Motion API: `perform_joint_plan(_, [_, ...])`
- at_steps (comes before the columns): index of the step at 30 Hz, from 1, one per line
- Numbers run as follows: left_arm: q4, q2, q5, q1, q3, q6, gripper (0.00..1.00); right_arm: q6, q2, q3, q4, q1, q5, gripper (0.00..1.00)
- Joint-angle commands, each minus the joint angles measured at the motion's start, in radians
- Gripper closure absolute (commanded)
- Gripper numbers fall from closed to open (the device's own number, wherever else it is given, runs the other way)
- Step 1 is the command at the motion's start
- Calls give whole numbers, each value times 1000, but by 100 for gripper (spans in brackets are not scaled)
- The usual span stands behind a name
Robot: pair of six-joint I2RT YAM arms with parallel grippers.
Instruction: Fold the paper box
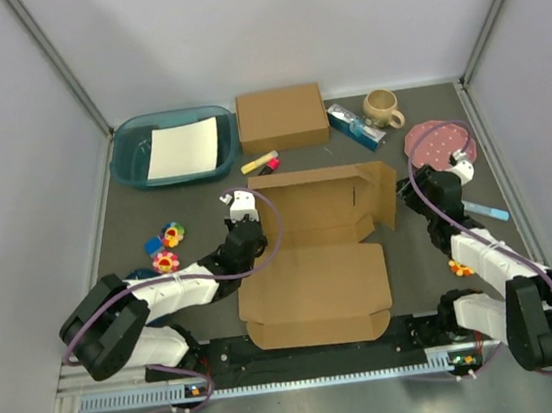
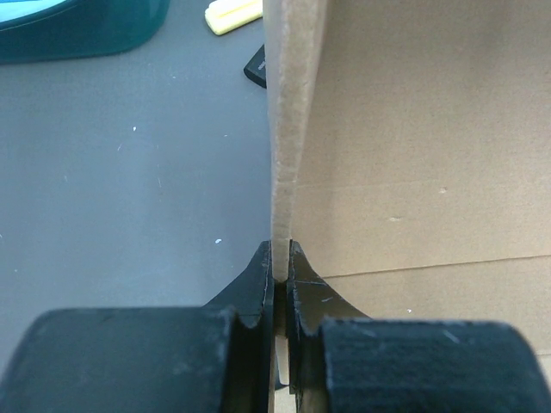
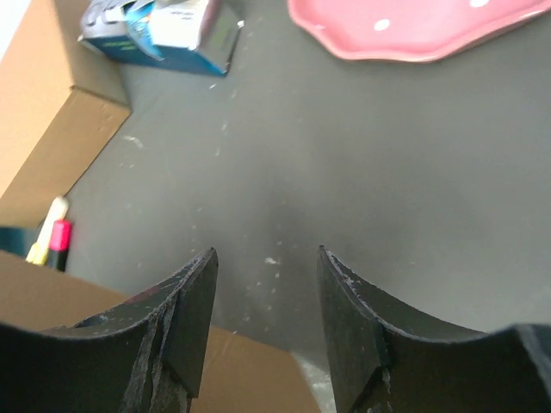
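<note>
The paper box (image 1: 314,272) lies open in the middle of the table, its front panel flat and its back part partly raised. My left gripper (image 1: 257,231) is shut on the box's left side flap. In the left wrist view that flap (image 2: 293,129) stands upright, seen edge-on, pinched between the fingertips of that gripper (image 2: 281,258). My right gripper (image 1: 411,198) is open and empty beside the raised right flap (image 1: 383,193). In the right wrist view the right gripper (image 3: 265,255) hovers over bare table, with a cardboard edge (image 3: 250,370) below its fingers.
A smaller cardboard box (image 1: 281,117) stands at the back, a teal bin (image 1: 131,159) holding white paper at the back left. A mug (image 1: 382,107), a blue packet (image 1: 355,126), a pink plate (image 1: 438,144), markers (image 1: 261,162), small toys (image 1: 165,245) and a blue pen (image 1: 485,209) surround the box.
</note>
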Motion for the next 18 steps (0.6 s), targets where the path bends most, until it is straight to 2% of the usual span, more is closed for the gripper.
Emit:
perform_joint_plan(1, [-32,-8,30,-6,-30,6,100,-23,5,8,128,6,-146,50])
perform_joint_plan(11, [-30,15,31,-8,-16,17,100,-57,60,-55,326,16,-430,46])
perform_joint_plan(18, [-36,17,23,-8,-8,22,100,-60,39,-113,417,16,-554,46])
